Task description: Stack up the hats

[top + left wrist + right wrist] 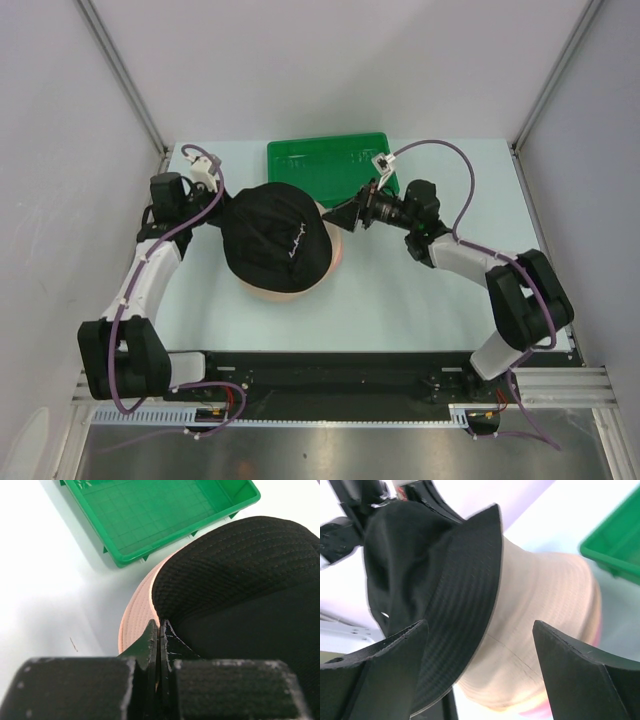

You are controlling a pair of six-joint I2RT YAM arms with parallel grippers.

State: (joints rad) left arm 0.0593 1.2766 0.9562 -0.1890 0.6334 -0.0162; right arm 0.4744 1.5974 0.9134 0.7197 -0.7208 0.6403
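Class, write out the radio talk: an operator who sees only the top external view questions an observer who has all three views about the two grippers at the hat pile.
Operator: From above I cannot make out the left gripper beside the black hat. Is it shut?
Observer: Yes. The left wrist view shows it shut, with its tips at the edge of the black hat's brim. I cannot tell whether any fabric is pinched.
Operator: And the right gripper?
Observer: The right wrist view shows it open wide, with nothing gripped. It faces the beige hat, which the black hat only partly covers.
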